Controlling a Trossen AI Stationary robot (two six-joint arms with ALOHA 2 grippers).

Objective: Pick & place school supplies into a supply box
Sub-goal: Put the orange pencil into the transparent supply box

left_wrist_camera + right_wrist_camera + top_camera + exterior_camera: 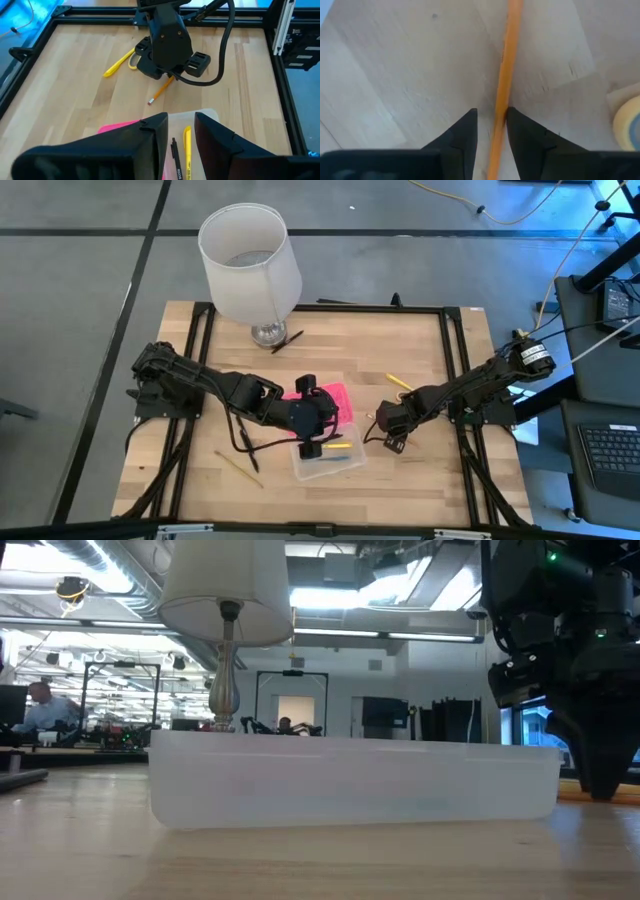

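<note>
The supply box [352, 465] has a clear base and an open pink lid [341, 392]. It stands mid-table with a yellow pen [187, 150] and a black pen [175, 159] lying in it. My left gripper [181, 122] hovers open above the box with nothing between its fingers. An orange pencil [505, 75] lies flat on the wood to the right of the box. My right gripper [491, 120] points straight down and stands open astride this pencil. A yellow pen lies just beyond the right gripper [392, 430]. My right gripper comes at the pencil from above, one finger on each side of its shaft [499, 125]. A strip of table shows between one fingertip [470, 125] and the pencil. The other fingertip stands right at the pencil's side; I cannot tell whether it touches.
A white lamp [250, 260] stands at the table's far edge, with a dark pen [287, 340] beside its foot. A tan pencil [238, 468] lies near the front left. A pale round thing [627, 122] sits close to the right gripper. A black frame [455, 380] rims the table.
</note>
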